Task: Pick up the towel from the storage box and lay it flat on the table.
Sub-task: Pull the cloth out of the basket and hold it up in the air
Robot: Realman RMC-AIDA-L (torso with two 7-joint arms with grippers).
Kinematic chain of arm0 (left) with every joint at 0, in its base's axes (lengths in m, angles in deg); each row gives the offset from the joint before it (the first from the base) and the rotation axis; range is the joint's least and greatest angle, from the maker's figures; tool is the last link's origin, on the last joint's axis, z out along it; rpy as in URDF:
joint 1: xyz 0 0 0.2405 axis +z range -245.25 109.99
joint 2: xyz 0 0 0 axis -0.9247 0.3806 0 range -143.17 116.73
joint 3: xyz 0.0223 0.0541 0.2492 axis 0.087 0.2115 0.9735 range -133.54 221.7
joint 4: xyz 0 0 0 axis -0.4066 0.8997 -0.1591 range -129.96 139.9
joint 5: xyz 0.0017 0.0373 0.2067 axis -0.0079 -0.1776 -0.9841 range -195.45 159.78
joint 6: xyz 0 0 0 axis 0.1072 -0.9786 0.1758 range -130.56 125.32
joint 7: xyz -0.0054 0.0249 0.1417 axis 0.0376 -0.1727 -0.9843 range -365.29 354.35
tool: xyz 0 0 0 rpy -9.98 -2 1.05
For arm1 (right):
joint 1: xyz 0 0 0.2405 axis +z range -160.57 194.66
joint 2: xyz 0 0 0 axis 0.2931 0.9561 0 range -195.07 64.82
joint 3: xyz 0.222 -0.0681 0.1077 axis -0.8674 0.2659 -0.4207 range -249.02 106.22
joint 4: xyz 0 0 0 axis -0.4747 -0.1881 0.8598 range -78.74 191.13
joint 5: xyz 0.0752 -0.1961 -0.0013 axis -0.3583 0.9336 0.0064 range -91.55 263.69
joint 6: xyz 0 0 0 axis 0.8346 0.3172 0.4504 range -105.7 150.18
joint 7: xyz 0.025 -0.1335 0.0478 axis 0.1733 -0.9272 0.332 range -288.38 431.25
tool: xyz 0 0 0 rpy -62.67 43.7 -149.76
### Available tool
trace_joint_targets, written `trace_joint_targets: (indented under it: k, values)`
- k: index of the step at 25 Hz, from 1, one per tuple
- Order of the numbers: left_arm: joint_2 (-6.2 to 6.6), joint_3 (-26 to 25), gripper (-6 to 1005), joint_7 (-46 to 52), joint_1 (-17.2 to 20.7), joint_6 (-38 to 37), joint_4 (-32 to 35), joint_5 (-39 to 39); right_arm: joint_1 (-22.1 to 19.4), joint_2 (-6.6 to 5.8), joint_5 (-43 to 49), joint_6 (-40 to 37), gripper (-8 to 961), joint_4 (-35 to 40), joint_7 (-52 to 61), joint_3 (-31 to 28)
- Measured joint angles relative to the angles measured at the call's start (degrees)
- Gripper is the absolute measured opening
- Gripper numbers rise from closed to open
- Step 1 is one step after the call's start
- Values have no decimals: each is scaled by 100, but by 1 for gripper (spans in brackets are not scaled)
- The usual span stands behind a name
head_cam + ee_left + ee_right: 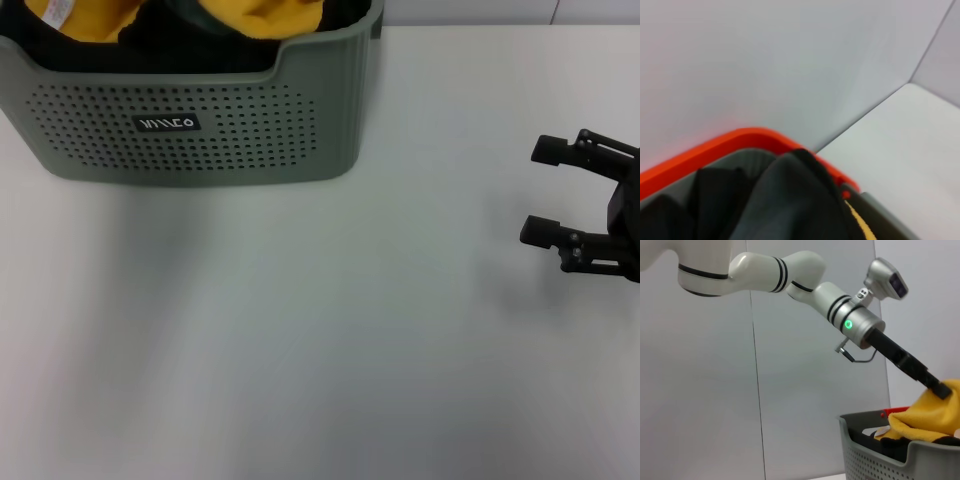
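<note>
The grey-green storage box [200, 150] stands at the table's [300, 350] far left, holding folds of yellow cloth [270, 18] with black trim. In the right wrist view my left arm reaches down into the box [875, 455]. My left gripper [941, 390] is shut on the mustard-yellow towel [925, 415], which rises to a peak at the fingers above the rim. The left gripper lies beyond the top of the head view. My right gripper [545, 190] is open and empty, low over the table at the right edge, far from the box.
An orange-red rim [740, 142] shows behind the box, by the grey wall. Dark grey-green cloth with black trim [790, 200] fills the bottom of the left wrist view. The box carries a small black label [167, 124].
</note>
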Motion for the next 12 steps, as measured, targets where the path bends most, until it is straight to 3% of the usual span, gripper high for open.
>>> trace_joint_targets:
  k: [6,12]
  values:
    - [-16,9,19,-367,20,-799,-349,334,11,-7,-4,-11,855,29,0,-4]
    - [-47,10,20,-984,5,-2093,-795,1127,60,-18,-4,-28,855,44,1,-45]
